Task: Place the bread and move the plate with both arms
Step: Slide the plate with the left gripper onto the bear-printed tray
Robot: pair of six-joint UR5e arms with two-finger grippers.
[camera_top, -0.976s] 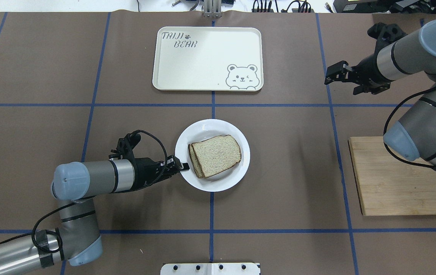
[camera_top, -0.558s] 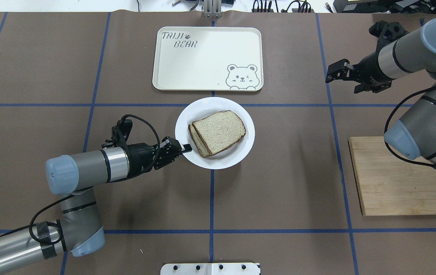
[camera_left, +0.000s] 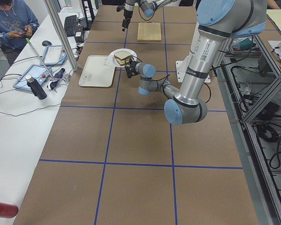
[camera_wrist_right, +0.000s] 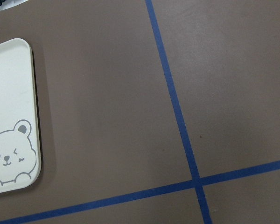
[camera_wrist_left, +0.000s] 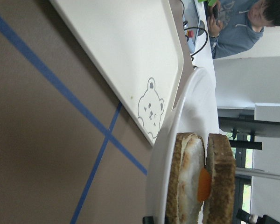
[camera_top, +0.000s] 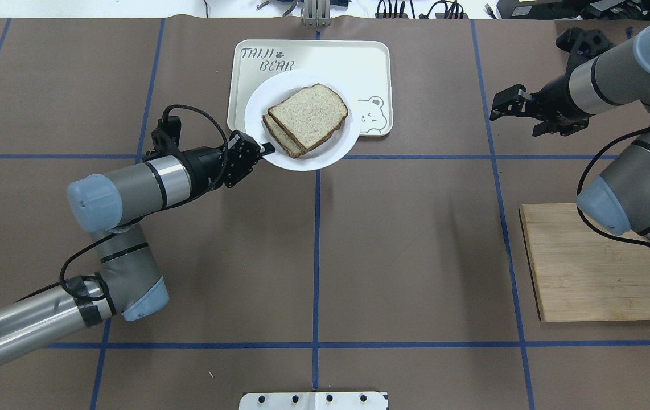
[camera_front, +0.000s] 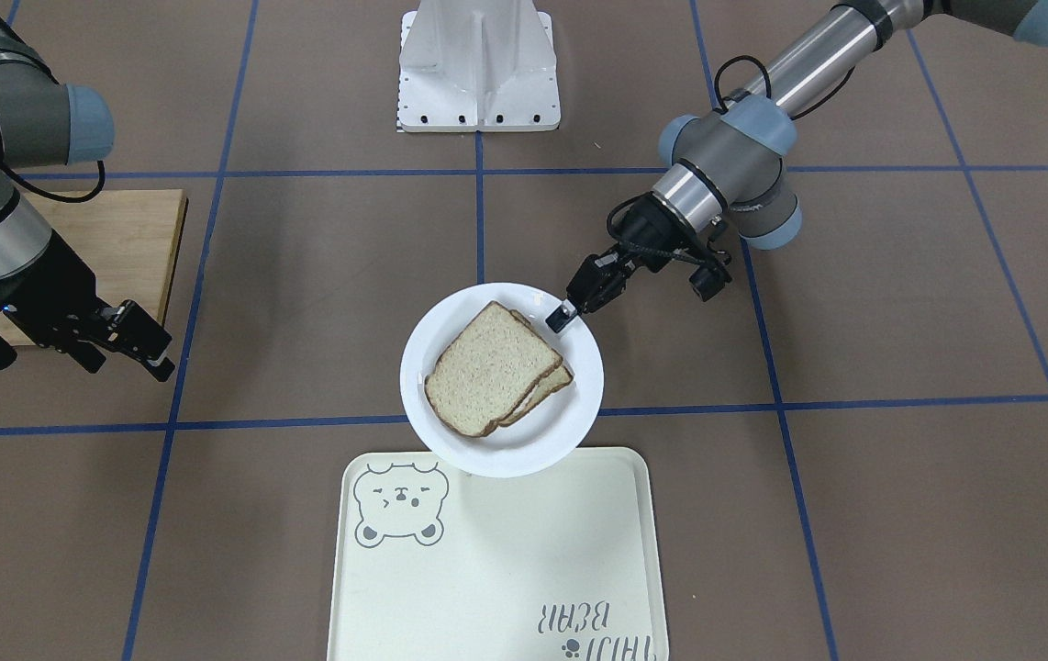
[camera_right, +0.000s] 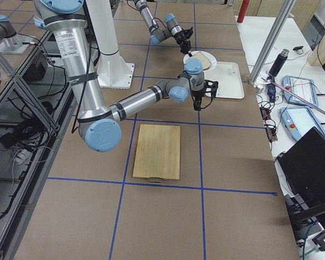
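The white plate (camera_top: 256,111) hangs lifted over the near edge of the cream bear-print tray (camera_top: 313,54). My left gripper (camera_top: 268,149) is shut on the plate's rim on its left side. On the plate lies the bread (camera_top: 309,115), stacked on a lower slice. The left wrist view shows the bread (camera_wrist_left: 221,177) on top of a fried egg and that lower slice. From the front, the plate (camera_front: 506,452) overlaps the tray (camera_front: 487,569), with my left gripper (camera_front: 563,317) on its rim. My right gripper (camera_top: 496,111) hovers open and empty far to the right of the tray.
A wooden cutting board (camera_top: 587,262) lies at the right, under my right arm. The robot's white base (camera_front: 478,64) stands at the table's near edge. A seated person (camera_left: 9,18) is beyond the table's far side. Blue tape lines grid the brown table.
My left gripper has carried the plate with the bread away from the robot, from the table's middle to over the tray's near edge. The right gripper barely moved.
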